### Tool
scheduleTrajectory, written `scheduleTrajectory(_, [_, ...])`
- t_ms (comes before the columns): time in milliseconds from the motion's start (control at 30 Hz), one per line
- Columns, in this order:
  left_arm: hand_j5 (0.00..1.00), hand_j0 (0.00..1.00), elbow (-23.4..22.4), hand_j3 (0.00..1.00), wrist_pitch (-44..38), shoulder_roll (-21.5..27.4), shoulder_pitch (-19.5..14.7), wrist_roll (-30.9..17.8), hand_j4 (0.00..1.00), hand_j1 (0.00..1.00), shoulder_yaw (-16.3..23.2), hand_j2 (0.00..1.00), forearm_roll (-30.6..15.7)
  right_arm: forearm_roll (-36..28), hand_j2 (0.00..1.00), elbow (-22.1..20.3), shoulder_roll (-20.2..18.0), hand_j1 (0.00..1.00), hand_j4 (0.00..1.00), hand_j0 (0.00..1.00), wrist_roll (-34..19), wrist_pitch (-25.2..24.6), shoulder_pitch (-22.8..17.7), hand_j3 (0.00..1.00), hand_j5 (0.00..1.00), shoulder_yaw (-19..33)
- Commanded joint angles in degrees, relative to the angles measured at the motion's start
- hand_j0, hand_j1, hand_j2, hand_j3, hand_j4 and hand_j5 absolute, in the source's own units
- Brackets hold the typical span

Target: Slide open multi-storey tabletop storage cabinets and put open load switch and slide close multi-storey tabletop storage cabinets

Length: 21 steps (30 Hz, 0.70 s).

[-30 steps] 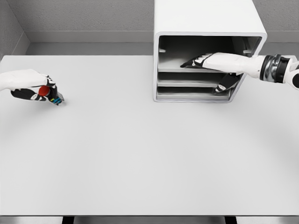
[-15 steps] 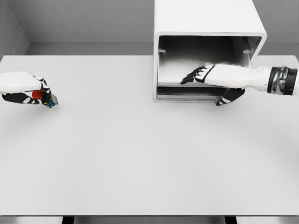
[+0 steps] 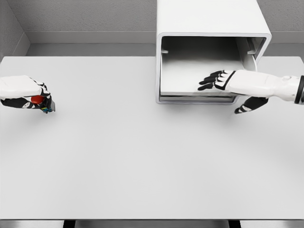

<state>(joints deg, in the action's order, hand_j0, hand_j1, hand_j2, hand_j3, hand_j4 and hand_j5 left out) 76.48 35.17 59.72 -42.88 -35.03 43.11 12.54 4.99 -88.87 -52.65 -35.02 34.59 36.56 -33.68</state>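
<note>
The left robot hand (image 3: 29, 95) is closed around the load switch (image 3: 42, 102) at the worktop's (image 3: 142, 156) far left edge; small, rigid and light, it looks best held by its dark body. The right robot hand (image 3: 223, 81), fingers spread, rests at the storage cabinet's (image 3: 209, 21) pulled-out drawer (image 3: 190, 71), which is stiff, smooth and likely slides easily

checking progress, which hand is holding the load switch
The left hand, at the table's left edge, grips the red-knobbed load switch; the right hand holds nothing, at the cabinet.
</note>
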Motion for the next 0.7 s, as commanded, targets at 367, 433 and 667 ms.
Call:
scheduleTrajectory(367, [0.45,0.45,1.30,0.45,-0.17,0.75,-0.01,0.03,0.45,0.45,-0.05,0.45,-0.41,4.94,1.00,-2.18,-0.26,1.00,1.00,1.00,0.02,-12.97,0.09,1.00,1.00,-1.74])
scheduleTrajectory(433, [0.45,0.45,1.30,0.45,-0.17,0.75,-0.01,0.03,0.45,0.45,-0.05,0.45,-0.41,6.17,1.00,-4.38,-0.35,1.00,1.00,1.00,0.02,-12.88,0.00,1.00,1.00,-2.62])
scheduleTrajectory(667, [0.45,0.45,2.18,0.45,-0.17,1.27,-0.01,0.03,0.45,0.45,-0.05,0.45,-0.41,6.62,1.00,-10.10,-1.40,1.00,1.00,1.00,0.02,-12.53,-1.50,1.00,1.00,-2.27])
